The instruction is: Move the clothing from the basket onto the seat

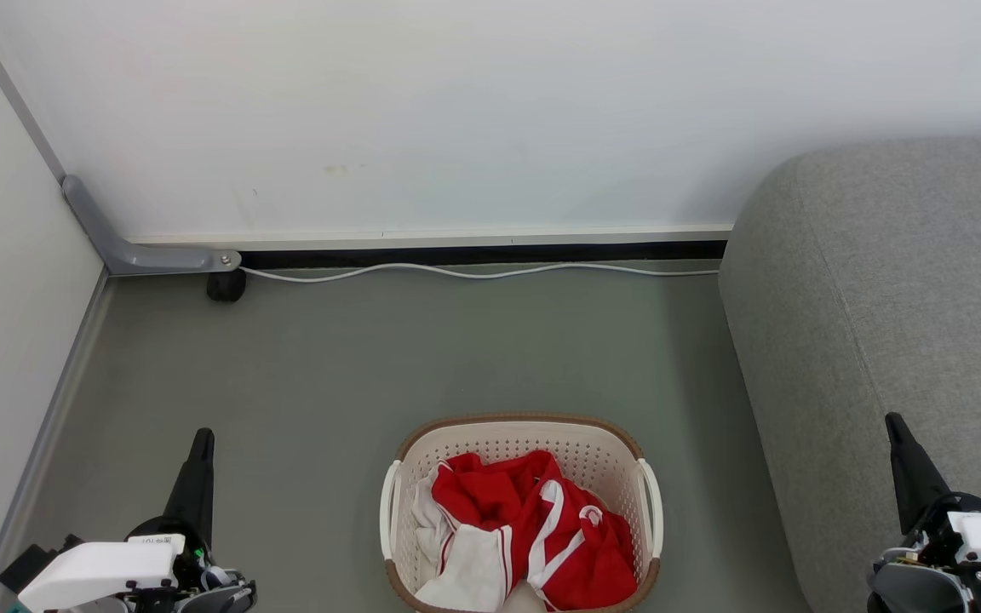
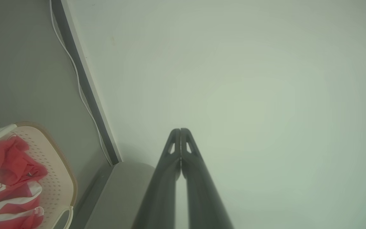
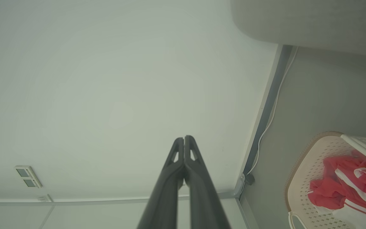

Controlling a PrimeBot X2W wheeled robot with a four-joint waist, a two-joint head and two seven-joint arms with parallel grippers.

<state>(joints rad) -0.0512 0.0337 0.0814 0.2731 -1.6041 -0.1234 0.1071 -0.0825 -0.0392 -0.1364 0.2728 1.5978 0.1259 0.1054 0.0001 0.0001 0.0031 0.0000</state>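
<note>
The cream-white basket (image 1: 593, 444) with a brown rim stands on the grey floor at the bottom centre of the head view. Red and white clothing (image 1: 533, 532) lies bunched inside it. The grey seat (image 1: 899, 315) fills the right side, just right of the basket. My left gripper (image 1: 201, 436) points up at the lower left, well left of the basket, shut and holding nothing. My right gripper (image 1: 893, 420) points up at the lower right, in front of the seat, also shut and holding nothing. The left wrist view shows the basket (image 2: 59, 178) and clothing (image 2: 11, 171); the right wrist view has the basket (image 3: 307, 168), clothing (image 3: 345, 184) and seat (image 3: 313, 22).
A white wall (image 1: 456, 111) runs across the back with a white cable (image 1: 473, 272) along its base. A grey bracket (image 1: 129, 247) with a black caster (image 1: 225, 287) sits in the left corner beside a side panel (image 1: 5, 298). Open floor (image 1: 422, 349) lies between basket and wall.
</note>
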